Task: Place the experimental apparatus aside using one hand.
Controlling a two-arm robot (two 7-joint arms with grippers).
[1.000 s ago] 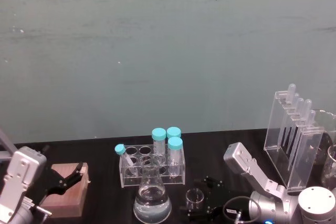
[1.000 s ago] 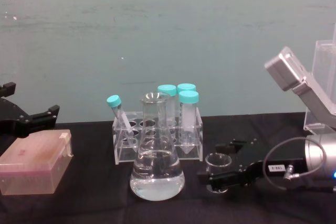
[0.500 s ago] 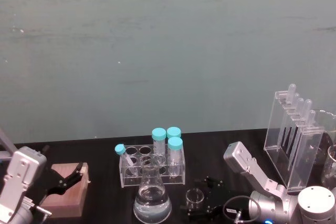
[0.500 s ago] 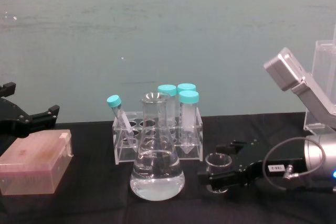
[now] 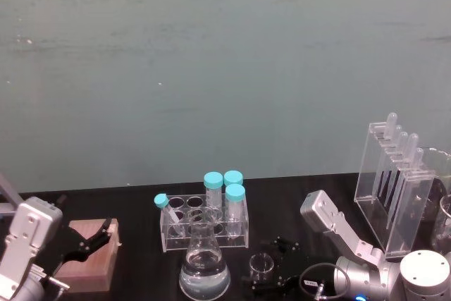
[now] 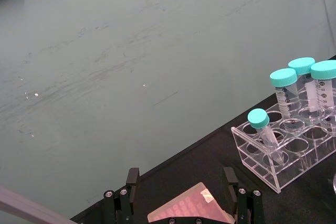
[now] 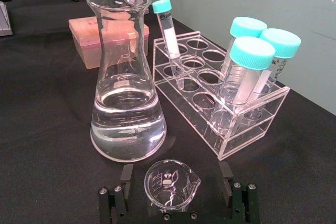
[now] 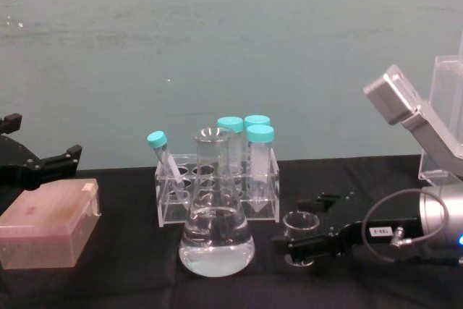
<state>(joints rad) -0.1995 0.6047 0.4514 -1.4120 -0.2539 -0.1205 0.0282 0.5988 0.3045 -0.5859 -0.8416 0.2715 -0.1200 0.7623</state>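
In the head view, the right gripper (image 5: pixel 271 270) is lying low near the tabletop's (image 5: pixel 134 209) front edge. Its fingers are spread either side of the beaker (image 5: pixel 261 266), which is standing just right of the flask (image 5: pixel 204 270). The pipette stand (image 5: pixel 393 189) is standing by the right edge. The left gripper (image 5: pixel 90 239) is hanging open over a pink box (image 5: pixel 84 264) at the left edge.

In the chest view, the beaker (image 8: pixel 298 221) is sitting between the right gripper's (image 8: pixel 304 223) black fingers, in front of a tube rack (image 8: pixel 217 195).

In the right wrist view, gaps are showing between the beaker (image 7: pixel 170 183) and each finger.

In the left wrist view, the left gripper (image 6: pixel 181 181) is holding its fingers apart above the pink box (image 6: pixel 189 211).
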